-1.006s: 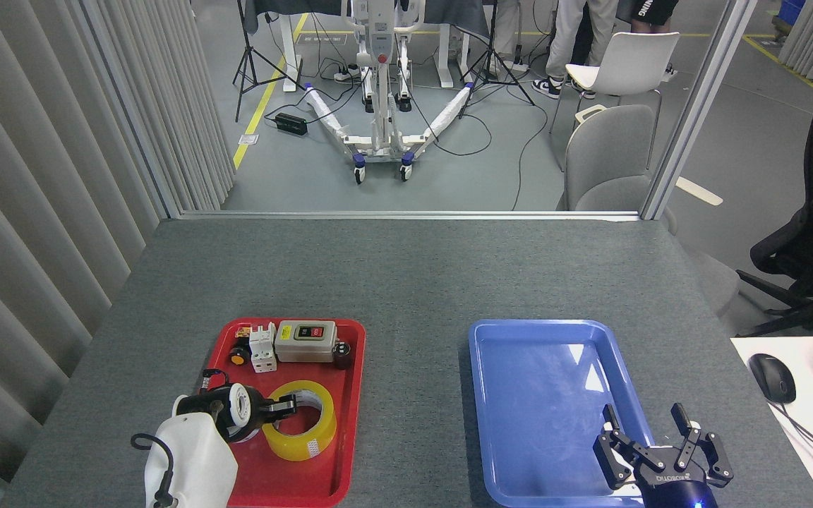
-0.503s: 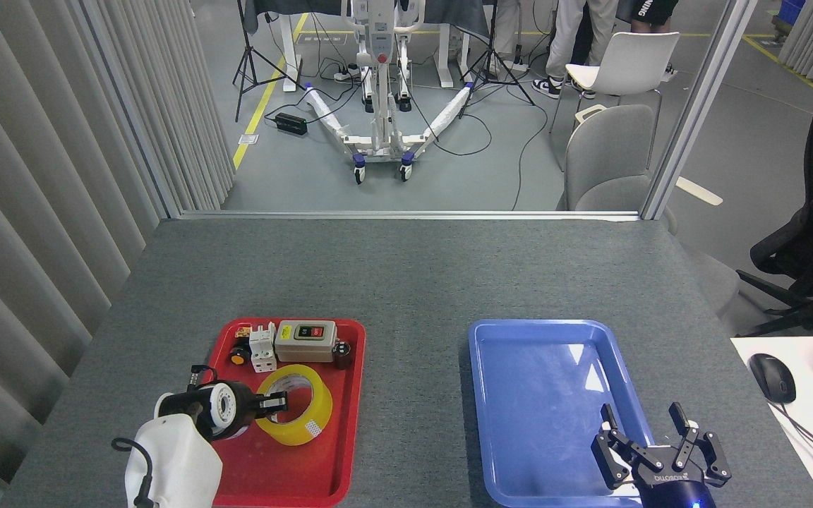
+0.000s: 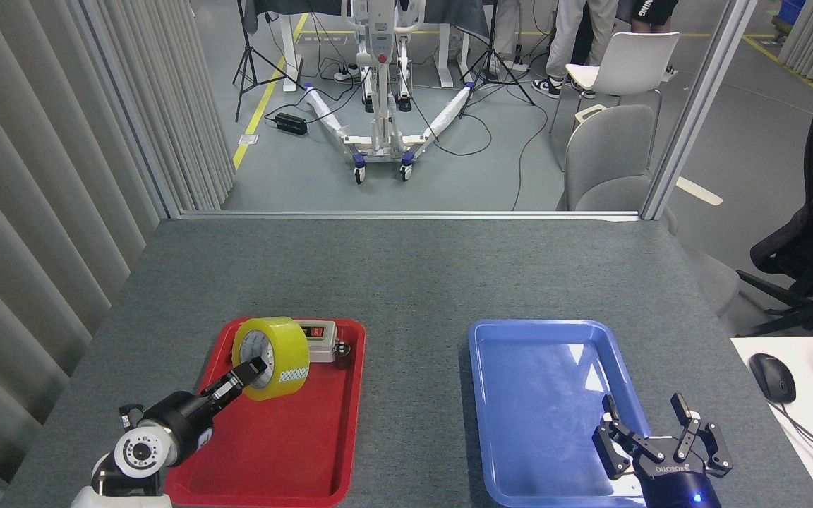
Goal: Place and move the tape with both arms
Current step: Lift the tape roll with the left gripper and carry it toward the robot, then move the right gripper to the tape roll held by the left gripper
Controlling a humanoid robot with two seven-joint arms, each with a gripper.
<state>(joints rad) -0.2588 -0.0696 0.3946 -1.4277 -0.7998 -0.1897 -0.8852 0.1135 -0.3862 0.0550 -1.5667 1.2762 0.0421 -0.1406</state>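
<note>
Lighting: bright, even, diffuse, from overhead. Shadows: soft, faint; thin dark band along left rim of blue tray (image 3: 480,395). Glare: pale streaked reflections on blue tray floor; small highlight on tape (image 3: 270,347). Focus: sharp on table (image 3: 406,275), floor beyond equally clear. Blur: none visible. Distortion: slight wide-angle splay at left-edge slats (image 3: 32,183).

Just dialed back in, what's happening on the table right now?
The left gripper has the yellow tape roll pinched through its core and holds it tilted above the red tray, hiding part of the grey switch box at the tray's far end. The right gripper hangs open over the near corner of the blue tray, which has nothing in it.
</note>
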